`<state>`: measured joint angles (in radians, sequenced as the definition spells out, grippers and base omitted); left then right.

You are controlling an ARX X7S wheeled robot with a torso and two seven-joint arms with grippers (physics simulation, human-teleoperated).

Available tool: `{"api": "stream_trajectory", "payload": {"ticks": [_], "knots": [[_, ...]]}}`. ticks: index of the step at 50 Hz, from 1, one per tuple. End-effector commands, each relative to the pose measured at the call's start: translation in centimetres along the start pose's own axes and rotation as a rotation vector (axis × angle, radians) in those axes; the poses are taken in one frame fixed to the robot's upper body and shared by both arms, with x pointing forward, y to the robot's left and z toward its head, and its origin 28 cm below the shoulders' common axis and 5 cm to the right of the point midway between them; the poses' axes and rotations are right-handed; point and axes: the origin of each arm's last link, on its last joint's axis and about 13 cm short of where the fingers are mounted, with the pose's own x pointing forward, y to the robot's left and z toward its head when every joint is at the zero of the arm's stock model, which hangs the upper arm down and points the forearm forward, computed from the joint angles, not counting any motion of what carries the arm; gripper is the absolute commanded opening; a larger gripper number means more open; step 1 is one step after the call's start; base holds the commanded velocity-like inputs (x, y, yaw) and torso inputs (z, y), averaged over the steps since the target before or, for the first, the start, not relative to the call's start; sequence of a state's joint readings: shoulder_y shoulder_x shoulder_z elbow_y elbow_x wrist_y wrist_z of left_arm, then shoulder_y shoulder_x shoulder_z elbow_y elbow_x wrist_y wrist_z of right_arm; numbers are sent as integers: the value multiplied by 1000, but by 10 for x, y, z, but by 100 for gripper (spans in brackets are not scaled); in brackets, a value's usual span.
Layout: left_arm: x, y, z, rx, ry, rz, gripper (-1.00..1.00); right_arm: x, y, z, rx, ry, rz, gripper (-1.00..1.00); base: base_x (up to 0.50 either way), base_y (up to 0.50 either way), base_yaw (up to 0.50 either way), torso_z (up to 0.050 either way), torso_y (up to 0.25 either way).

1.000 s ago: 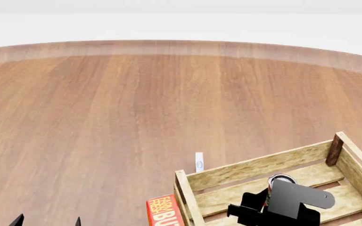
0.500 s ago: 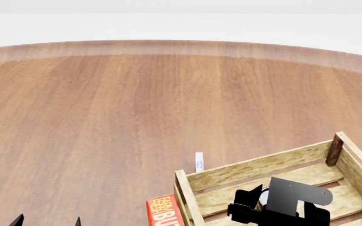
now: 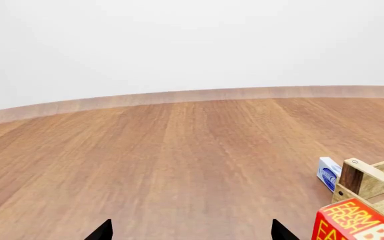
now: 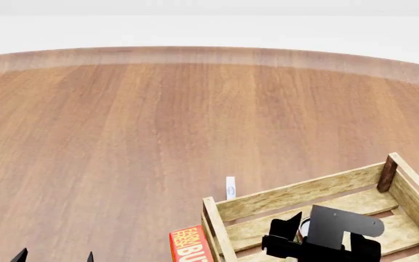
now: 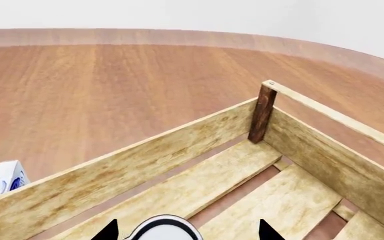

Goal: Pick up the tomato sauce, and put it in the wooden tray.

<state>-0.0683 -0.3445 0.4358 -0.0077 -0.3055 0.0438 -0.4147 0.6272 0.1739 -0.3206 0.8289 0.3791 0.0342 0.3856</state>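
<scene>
One round wooden table [image 4: 122,136], pale white wall [image 3: 178,40], wooden tray [image 4: 297,195] at edge

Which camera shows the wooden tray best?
The head view: the tray shows its long back wall, two corner posts and slatted floor, with the right gripper inside it. The right wrist view shows only the tray's inside and one corner. The left wrist view catches just one corner post.

We observe a table [image 4: 122,136] of smooth, matt wood with lengthwise grain. The wooden tray [image 5: 178,165] shows pale, rough-grained slats and darker brown corner posts. The tomato sauce [image 5: 165,229] presents a smooth silvery-white top. The right gripper [image 4: 318,237] appears matt black.
</scene>
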Motion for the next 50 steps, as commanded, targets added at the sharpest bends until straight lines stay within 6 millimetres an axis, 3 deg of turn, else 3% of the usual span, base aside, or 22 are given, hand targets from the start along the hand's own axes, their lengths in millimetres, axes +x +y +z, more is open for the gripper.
{"api": "stream_trajectory", "payload": {"ticks": [1,15,50], "knots": [[2,-1,2,-21,-10,0,100,-4,5,2,-2,-38,40,100,0,0,0,0,0],[2,-1,2,-21,-10,0,100,-10,5,7,-2,-83,66,100,0,0,0,0,0],[2,-1,2,-20,-10,0,100,-74,-1,53,-59,-313,163,100,0,0,0,0,0]]}}
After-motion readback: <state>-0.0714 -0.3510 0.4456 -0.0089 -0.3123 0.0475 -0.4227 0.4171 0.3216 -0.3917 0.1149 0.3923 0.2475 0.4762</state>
